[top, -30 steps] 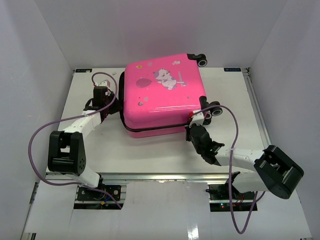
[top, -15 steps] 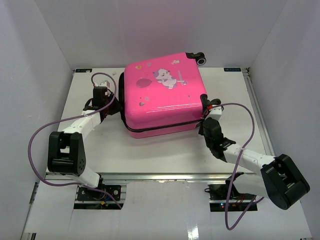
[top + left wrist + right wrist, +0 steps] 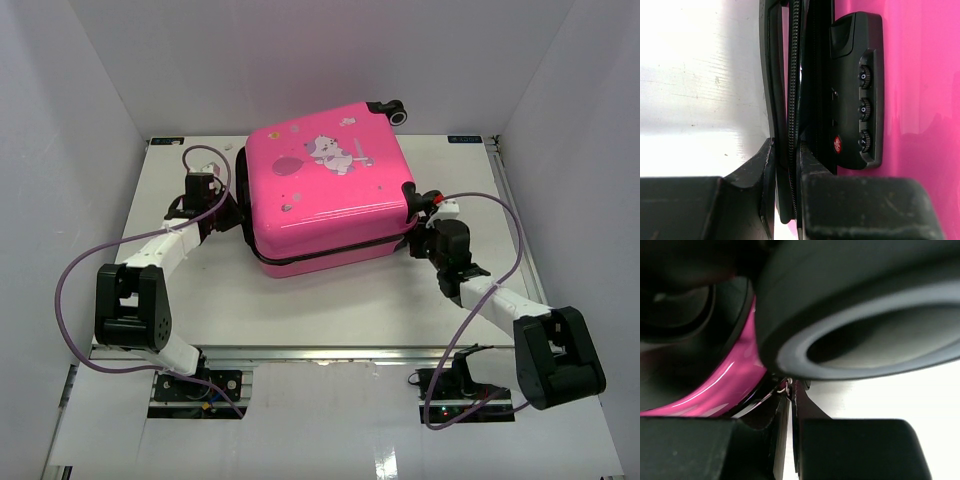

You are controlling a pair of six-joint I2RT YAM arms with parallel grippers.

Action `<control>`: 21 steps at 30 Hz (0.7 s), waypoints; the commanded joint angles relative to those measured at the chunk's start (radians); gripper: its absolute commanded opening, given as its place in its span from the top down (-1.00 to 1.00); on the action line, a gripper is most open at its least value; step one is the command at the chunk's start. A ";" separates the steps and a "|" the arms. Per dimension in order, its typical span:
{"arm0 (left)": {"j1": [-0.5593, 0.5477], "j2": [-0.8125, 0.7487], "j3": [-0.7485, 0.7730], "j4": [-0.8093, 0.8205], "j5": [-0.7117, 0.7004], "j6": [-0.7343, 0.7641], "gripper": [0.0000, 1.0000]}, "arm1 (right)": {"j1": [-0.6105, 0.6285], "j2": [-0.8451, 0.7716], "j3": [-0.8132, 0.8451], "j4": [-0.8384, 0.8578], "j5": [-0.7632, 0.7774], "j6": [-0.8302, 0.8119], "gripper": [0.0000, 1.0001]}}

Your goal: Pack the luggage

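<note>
The hot-pink luggage (image 3: 325,195) lies flat on the white table (image 3: 330,300), lid down, with its cartoon print facing up. My left gripper (image 3: 228,208) is at its left side. In the left wrist view the gripper (image 3: 787,150) is shut on the black zipper trim (image 3: 790,75) beside the combination lock (image 3: 857,95). My right gripper (image 3: 420,222) is at the luggage's right front corner by a black wheel (image 3: 432,198). In the right wrist view it (image 3: 790,396) is shut on a small metal zipper pull (image 3: 784,388) just under that wheel (image 3: 865,300).
White walls close in the table at the back and both sides. A metal rail (image 3: 515,220) runs along the table's right edge. Purple cables (image 3: 75,270) loop off both arms. A second wheel (image 3: 400,110) sticks out at the luggage's far corner.
My right gripper has slid along the luggage's front edge to its right corner by the wheel. The luggage has turned slightly. The left gripper has stayed at the left side.
</note>
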 commanded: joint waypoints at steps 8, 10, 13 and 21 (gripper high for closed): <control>0.126 -0.036 0.073 0.036 -0.101 0.042 1.00 | -0.206 0.073 0.065 0.257 -0.214 0.039 0.85; 0.133 -0.035 0.072 0.039 -0.105 0.041 1.00 | -0.233 0.084 0.066 0.277 -0.242 0.056 0.85; 0.146 -0.033 0.074 0.042 -0.100 0.039 1.00 | -0.262 0.118 0.078 0.296 -0.304 0.078 0.84; 0.203 -0.017 0.084 0.072 -0.002 0.036 1.00 | -0.321 0.205 0.116 0.353 -0.443 0.164 0.84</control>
